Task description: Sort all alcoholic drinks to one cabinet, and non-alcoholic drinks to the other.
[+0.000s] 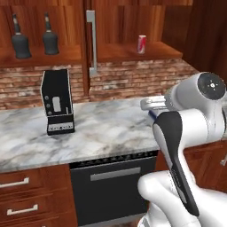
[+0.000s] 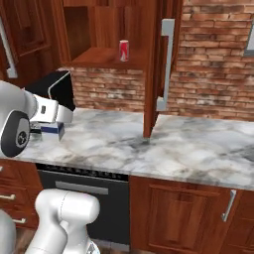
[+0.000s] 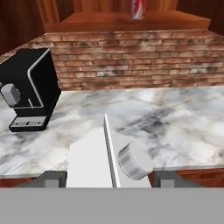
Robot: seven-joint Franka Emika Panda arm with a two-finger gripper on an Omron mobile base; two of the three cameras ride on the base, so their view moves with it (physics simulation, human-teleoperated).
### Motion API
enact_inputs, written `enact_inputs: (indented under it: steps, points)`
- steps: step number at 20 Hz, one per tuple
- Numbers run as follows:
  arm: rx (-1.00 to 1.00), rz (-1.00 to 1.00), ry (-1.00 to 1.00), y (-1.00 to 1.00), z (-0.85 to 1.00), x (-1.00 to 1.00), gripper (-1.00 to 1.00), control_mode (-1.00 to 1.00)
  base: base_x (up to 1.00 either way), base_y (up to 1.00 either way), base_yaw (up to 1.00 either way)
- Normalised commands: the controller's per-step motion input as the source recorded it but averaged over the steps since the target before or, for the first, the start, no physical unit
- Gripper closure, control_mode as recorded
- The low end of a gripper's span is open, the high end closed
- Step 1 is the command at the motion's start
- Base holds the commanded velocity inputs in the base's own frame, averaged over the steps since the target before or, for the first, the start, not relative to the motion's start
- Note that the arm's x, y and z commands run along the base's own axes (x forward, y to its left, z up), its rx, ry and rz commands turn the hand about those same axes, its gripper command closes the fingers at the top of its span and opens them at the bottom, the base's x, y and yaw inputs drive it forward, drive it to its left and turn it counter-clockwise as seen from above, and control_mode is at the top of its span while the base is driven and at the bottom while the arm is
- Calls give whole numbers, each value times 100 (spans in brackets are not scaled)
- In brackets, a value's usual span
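Observation:
Two dark bottles (image 1: 20,42) (image 1: 50,37) stand side by side on the shelf of the open left cabinet (image 1: 44,55). A red soda can (image 1: 141,44) (image 2: 124,50) (image 3: 137,8) stands alone on the shelf of the open right cabinet (image 1: 133,53). My gripper (image 3: 109,181) (image 1: 153,105) hovers low over the front part of the marble counter, shut on the white-and-blue milk carton (image 3: 98,159) (image 2: 51,130). In the hand view the carton's gable top and round cap sit between the two fingers, pointing toward the brick wall below the can's shelf.
A black coffee machine (image 1: 57,102) (image 3: 28,89) stands on the counter (image 1: 106,128) to the left of the gripper. An open cabinet door with a grey bar handle (image 1: 92,44) (image 2: 166,64) juts out between the two shelves. Drawers (image 1: 26,195) and a dishwasher (image 1: 111,186) lie below.

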Motion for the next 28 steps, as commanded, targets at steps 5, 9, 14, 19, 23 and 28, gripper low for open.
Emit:
enact_inputs:
  steps: [5,9,14,19,23,28]
  points:
    - [0,0,0,0,0,0,100,100,86,-1,-2]
    - [0,0,0,0,0,0,100,100,64,-1,0]
    - [0,0,0,0,0,0,100,100,29,-3,0]
    - [0,0,0,-2,1,0,100,-100,0,-11,0]
    - [0,0,-15,-3,42,1,100,-100,0,0,0]
    - [-1,0,-23,0,80,6,100,-100,0,0,0]
